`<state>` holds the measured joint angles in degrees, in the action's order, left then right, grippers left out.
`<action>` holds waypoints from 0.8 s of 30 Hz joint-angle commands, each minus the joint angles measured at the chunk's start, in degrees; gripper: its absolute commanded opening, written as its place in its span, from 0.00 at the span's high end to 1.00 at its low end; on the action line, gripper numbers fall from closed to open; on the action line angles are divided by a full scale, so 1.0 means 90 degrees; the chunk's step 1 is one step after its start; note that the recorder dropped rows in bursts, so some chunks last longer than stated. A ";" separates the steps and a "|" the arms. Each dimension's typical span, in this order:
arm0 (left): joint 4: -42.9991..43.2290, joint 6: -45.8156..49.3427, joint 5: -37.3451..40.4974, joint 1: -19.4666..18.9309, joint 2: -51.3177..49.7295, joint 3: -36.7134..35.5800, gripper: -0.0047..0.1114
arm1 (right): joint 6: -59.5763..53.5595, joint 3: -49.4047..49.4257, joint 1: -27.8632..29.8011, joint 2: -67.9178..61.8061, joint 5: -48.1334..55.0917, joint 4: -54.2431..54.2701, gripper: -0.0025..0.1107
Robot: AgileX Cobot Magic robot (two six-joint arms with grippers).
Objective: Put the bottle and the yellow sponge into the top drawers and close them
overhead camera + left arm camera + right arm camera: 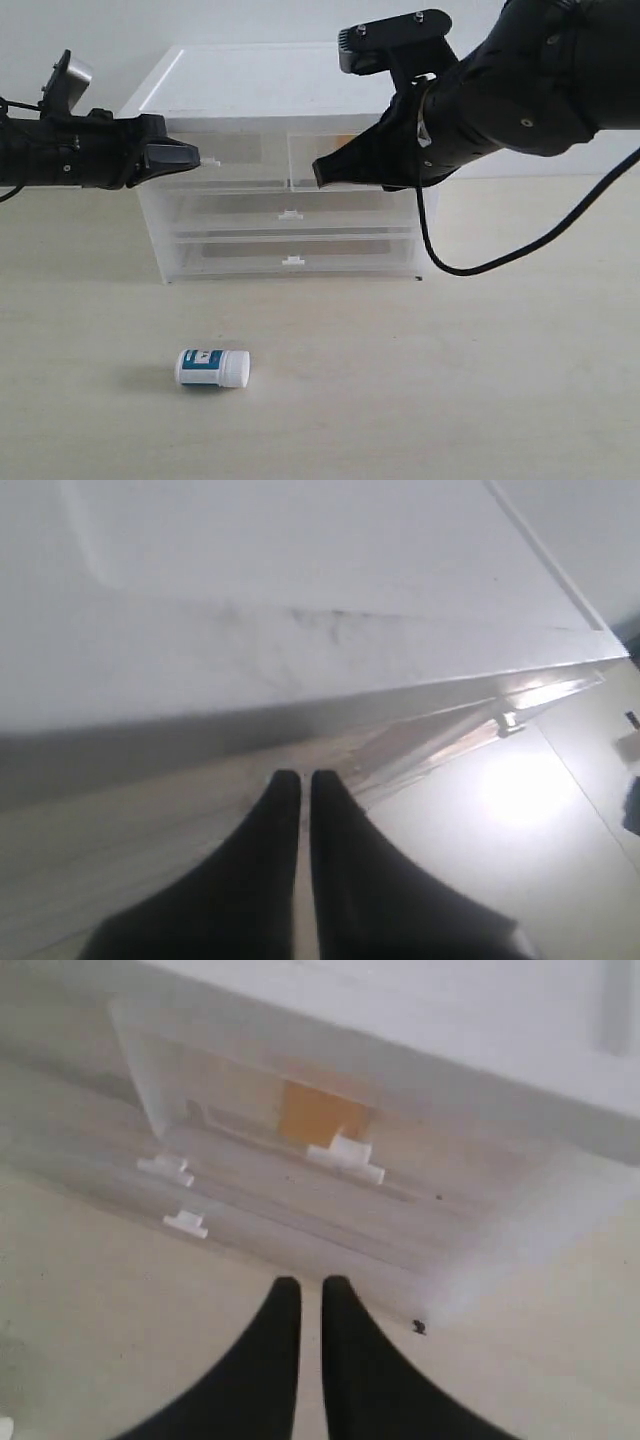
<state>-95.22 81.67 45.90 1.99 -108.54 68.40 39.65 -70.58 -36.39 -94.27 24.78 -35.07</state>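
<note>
The bottle point(212, 367) lies on its side on the table point(470, 390), near the front edge and left of middle, well apart from the drawer unit point(260, 80) at the back. It looks light, stiff and smooth, and it may roll, so a hold across the labelled body seems safest. The soft yellow sponge point(312, 1115) sits inside the right top drawer point(305, 148); the right gripper point(310, 1285) hangs before it, and the left gripper point(192, 159) is beside the left top drawer point(250, 150), both with fingers together and empty.
</note>
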 commanded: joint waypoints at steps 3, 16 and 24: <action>0.0046 0.0108 0.0457 -0.0013 0.0060 0.0033 0.93 | 0.0088 0.0042 0.0560 -0.0252 -0.0070 0.0024 0.69; 0.0554 -0.0297 0.0406 -0.0013 0.0513 0.0022 0.93 | 0.0232 -0.0327 0.0688 -0.0968 -0.1356 -0.0001 0.68; 0.0808 -0.0499 0.0405 -0.0013 0.0536 0.0022 0.93 | 0.0341 -0.0897 0.0688 -0.1481 -0.1466 0.0011 0.68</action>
<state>-88.52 77.98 49.20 1.99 -104.37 68.43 42.40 -77.17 -30.53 -106.62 13.29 -34.35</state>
